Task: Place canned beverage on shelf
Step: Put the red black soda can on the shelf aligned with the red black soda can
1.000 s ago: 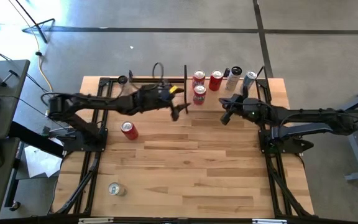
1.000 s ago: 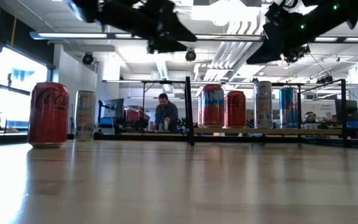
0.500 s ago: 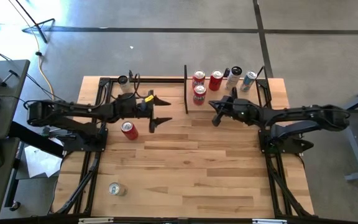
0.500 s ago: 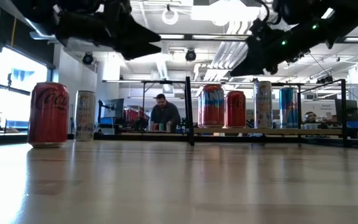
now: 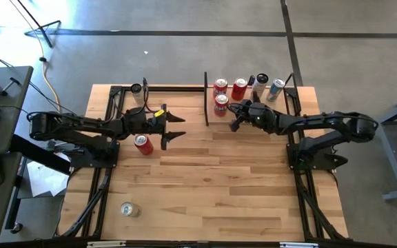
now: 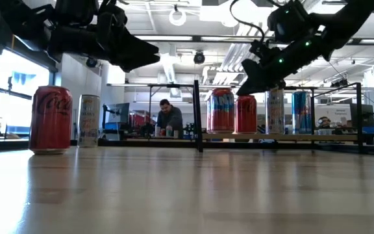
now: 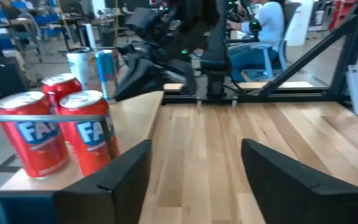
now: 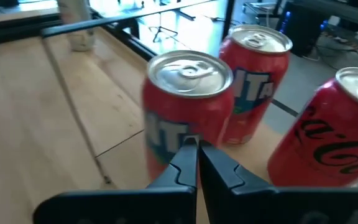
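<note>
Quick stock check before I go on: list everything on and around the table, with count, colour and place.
Shelf: one, pale board with black posts, far right part of the table.
Cans on the shelf: five; three red at its left end, one white, one blue and silver.
Red cola can: one, upright on the table beside the left arm.
Pale can: one, far left edge.
Upright can: one, silver top, near left.
People: at least two, one in the room behind, one seated off to the right.
Left gripper: open, above the table near the cola can.
Right gripper: shut, by the nearest red shelf can.
</note>
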### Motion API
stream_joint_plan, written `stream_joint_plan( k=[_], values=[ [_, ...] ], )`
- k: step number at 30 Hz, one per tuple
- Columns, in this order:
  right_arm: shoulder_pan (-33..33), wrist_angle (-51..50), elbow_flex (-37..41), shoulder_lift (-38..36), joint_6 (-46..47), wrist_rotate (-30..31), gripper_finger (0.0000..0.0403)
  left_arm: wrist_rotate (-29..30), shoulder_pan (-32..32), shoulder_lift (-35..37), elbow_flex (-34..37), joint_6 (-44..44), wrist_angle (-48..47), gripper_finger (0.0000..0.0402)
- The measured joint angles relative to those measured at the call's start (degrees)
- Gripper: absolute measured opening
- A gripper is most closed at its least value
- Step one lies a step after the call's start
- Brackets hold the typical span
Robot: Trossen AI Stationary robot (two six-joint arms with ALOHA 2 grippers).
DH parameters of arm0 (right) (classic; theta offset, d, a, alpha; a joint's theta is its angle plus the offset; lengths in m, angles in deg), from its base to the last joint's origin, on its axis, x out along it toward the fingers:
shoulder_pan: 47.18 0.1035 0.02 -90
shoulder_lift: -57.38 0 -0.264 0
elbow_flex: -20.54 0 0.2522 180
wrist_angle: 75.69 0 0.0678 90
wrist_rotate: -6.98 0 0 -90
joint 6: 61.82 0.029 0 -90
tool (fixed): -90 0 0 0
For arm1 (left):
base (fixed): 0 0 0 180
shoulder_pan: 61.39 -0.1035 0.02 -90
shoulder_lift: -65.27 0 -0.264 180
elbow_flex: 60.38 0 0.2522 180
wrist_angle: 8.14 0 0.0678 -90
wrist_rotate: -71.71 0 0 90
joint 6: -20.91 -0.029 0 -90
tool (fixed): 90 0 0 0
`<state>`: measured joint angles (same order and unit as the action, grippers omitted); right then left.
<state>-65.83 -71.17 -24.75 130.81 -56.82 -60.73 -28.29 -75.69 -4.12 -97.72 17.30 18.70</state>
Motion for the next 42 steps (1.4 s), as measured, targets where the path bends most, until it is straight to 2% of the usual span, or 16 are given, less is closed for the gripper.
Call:
stream_joint_plan(
  k=[9, 19, 27, 31, 38, 42],
  values=[
    [-3.5, -0.3, -3.6, 3.5, 0.1, 0.0, 0.0000, -2.0, -1.8, 0.0, 0.0, 0.5, -1.7, 0.0130],
    [-3.9, -5.6, -8.4, 2.9, -2.6, 0.0, 0.0000, -1.8, -2.2, 2.2, -0.1, -0.8, -5.7, 0.0074],
    [-1.0, -9.5, -11.2, 2.9, -5.6, 0.2, 0.0000, -1.4, -2.7, 10.6, -3.5, -1.5, -23.3, 0.0006],
    [1.8, -9.5, -11.2, 2.9, -7.1, 1.7, 0.0000, -1.3, -2.4, 14.1, -4.6, -0.9, -29.3, 0.0004],
    [7.7, -7.5, -11.2, 2.9, -7.8, 1.4, 0.0000, -0.7, 0.0, 16.4, -10.4, 2.3, -46.0, 0.0000],
    [10.9, -6.0, -11.2, 2.9, -8.6, 1.3, 0.0000, 4.7, 2.7, 16.4, -14.6, 5.3, -56.8, 0.0000]
  ],
)
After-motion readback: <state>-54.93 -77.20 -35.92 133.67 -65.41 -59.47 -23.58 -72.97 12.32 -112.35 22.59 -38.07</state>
